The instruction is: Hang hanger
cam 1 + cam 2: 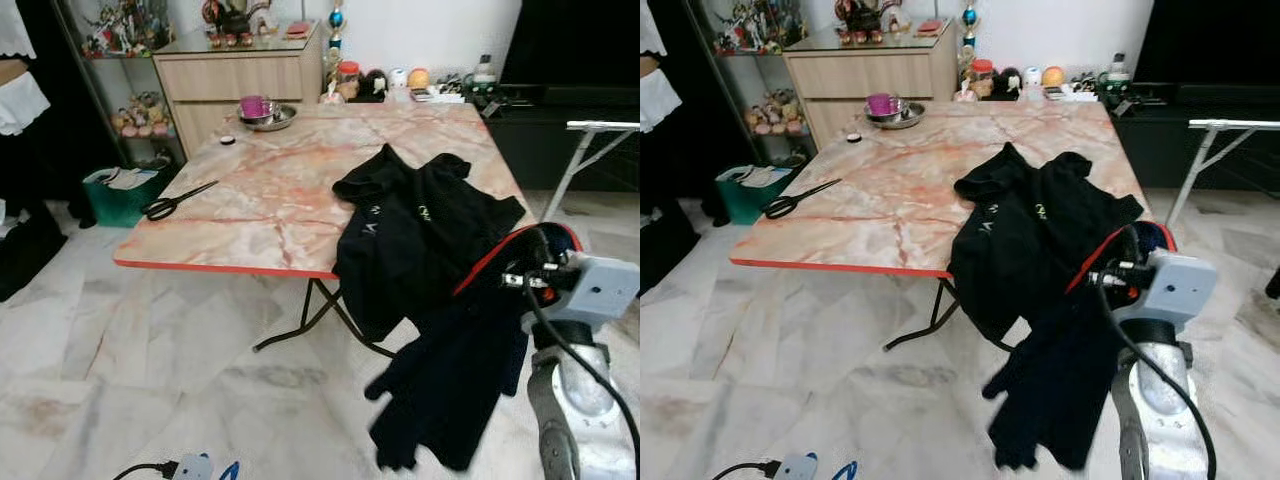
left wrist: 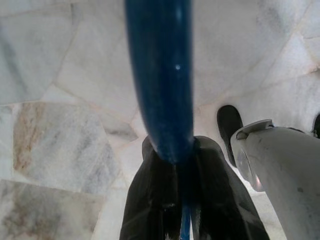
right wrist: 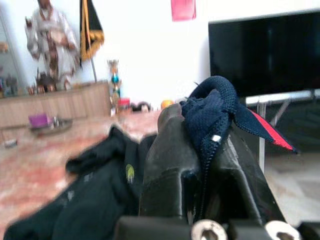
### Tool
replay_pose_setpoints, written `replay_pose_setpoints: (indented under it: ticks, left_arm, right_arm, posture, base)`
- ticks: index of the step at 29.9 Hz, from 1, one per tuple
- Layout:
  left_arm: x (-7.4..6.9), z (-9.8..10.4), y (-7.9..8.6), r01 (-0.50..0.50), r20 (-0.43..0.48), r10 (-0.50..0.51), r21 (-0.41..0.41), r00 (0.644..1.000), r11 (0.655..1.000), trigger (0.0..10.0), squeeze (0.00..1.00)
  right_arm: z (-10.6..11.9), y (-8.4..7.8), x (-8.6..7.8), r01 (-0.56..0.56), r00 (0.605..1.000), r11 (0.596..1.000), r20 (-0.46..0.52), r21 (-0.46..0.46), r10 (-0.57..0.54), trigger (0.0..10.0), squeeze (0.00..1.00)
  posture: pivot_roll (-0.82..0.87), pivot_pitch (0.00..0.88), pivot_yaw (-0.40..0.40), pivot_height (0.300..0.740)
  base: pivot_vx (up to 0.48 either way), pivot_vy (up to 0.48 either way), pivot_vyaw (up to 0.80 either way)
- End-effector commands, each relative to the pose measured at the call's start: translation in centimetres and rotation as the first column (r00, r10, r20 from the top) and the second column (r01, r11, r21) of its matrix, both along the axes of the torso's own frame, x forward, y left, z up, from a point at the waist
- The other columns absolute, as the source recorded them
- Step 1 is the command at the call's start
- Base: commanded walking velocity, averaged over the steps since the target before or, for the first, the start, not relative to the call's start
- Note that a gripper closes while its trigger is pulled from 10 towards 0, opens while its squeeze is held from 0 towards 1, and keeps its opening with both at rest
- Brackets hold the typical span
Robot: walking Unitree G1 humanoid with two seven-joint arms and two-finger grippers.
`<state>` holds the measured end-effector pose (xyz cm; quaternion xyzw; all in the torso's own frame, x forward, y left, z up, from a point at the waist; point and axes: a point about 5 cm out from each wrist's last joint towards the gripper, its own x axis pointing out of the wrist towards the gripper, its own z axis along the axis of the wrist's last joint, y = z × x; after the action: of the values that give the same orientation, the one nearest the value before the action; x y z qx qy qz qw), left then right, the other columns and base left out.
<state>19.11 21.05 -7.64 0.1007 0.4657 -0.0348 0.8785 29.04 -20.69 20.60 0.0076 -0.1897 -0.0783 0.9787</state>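
A blue hanger [image 2: 160, 75] is clamped between the black fingers of my left gripper [image 2: 175, 155], held low over the marble floor. My right gripper [image 3: 200, 125] is shut on the collar of a navy garment with red trim [image 3: 212, 107]. That garment [image 1: 460, 380] hangs from the raised right arm [image 1: 585, 295] beside the table's near right corner. A black jacket [image 1: 415, 225] lies on the marble-pattern table [image 1: 250, 190] and droops over its front edge, next to the hanging garment.
Scissors [image 1: 178, 201] lie near the table's left edge, a metal bowl with a pink cup [image 1: 265, 113] at its back. A green basket [image 1: 118, 192] and a drawer cabinet [image 1: 235, 75] stand behind. A white rack [image 1: 600, 127] is at the right; a plug and cable [image 1: 185, 468] on my left gripper are above the floor.
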Motion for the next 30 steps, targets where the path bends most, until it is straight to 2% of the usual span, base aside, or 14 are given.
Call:
replay_pose_setpoints:
  ticks: [1, 5, 13, 19, 20, 25, 27, 28, 30]
  left_arm:
    - [-0.1, 0.0, 0.3, -0.006, -0.006, 0.006, 0.004, 1.0, 1.0, 10.0, 0.0]
    - [-0.1, 0.0, 0.2, -0.009, -0.007, 0.01, 0.001, 1.0, 1.0, 10.0, 0.0]
    - [-0.4, -0.1, 0.4, -0.016, -0.011, 0.016, 0.002, 1.0, 1.0, 10.0, 0.0]
    - [-0.8, -0.1, 1.5, -0.03, -0.014, 0.03, 0.023, 0.999, 0.999, 10.0, 0.0]
    - [-1.1, 0.0, 2.3, -0.038, -0.016, 0.039, 0.037, 0.999, 0.999, 10.0, 0.0]
    - [-1.5, 0.0, 2.9, -0.047, -0.025, 0.048, 0.051, 0.999, 0.998, 10.0, 0.0]
    - [-1.5, -0.1, 2.9, -0.049, -0.026, 0.05, 0.051, 0.998, 0.998, 10.0, 0.0]
    - [-1.5, -0.1, 2.8, -0.05, -0.026, 0.052, 0.048, 0.998, 0.998, 10.0, 0.0]
    - [-1.5, -0.1, 2.6, -0.049, -0.026, 0.05, 0.043, 0.998, 0.998, 10.0, 0.0]
  right_arm:
    - [3.3, 0.4, 0.7, -0.013, 0.993, 1.0, 0.115, -0.013, 0.014, 10.0, 0.0]
    - [5.0, 0.7, 1.7, -0.027, 0.986, 0.999, 0.163, -0.023, 0.03, 10.0, 0.0]
    - [5.0, 0.9, 2.8, -0.021, 0.99, 1.0, 0.139, -0.008, 0.022, 10.0, 0.0]
    - [5.3, 0.9, 3.3, -0.02, 0.991, 1.0, 0.135, -0.006, 0.021, 10.0, 0.0]
    - [5.8, 0.8, 3.4, -0.019, 0.989, 1.0, 0.145, -0.009, 0.02, 10.0, 0.0]
    - [8.2, 1.2, 3.9, -0.05, 0.975, 0.998, 0.216, -0.036, 0.057, 10.0, 0.0]
    - [9.5, 1.9, 4.2, -0.085, 0.962, 0.995, 0.254, -0.06, 0.098, 10.0, 0.0]
    - [10.8, 2.9, 4.5, -0.145, 0.942, 0.985, 0.292, -0.092, 0.166, 10.0, 0.0]
    - [11.5, 3.5, 4.7, -0.176, 0.928, 0.977, 0.312, -0.124, 0.206, 10.0, 0.0]
  posture:
    - [0.02, 0.0, 0.059, 0.74]
    - [0.02, 0.001, 0.06, 0.74]
    - [0.03, 0.009, 0.059, 0.74]
    - [0.03, 0.009, 0.059, 0.74]
    - [0.03, 0.009, 0.059, 0.74]
    - [0.03, 0.007, 0.06, 0.74]
    - [0.04, 0.004, 0.059, 0.74]
    - [0.03, 0.0, 0.061, 0.74]
    - [0.03, 0.0, 0.063, 0.74]
  base:
    - [0.251, 0.0, 0.0]
    - [0.259, 0.0, 0.0]
    - [0.275, 0.0, 0.0]
    - [0.299, 0.0, 0.0]
    - [0.307, 0.0, 0.0]
    - [0.309, 0.0, 0.0]
    - [0.313, 0.0, 0.0]
    - [0.311, 0.0, 0.0]
    - [0.315, 0.0, 0.0]
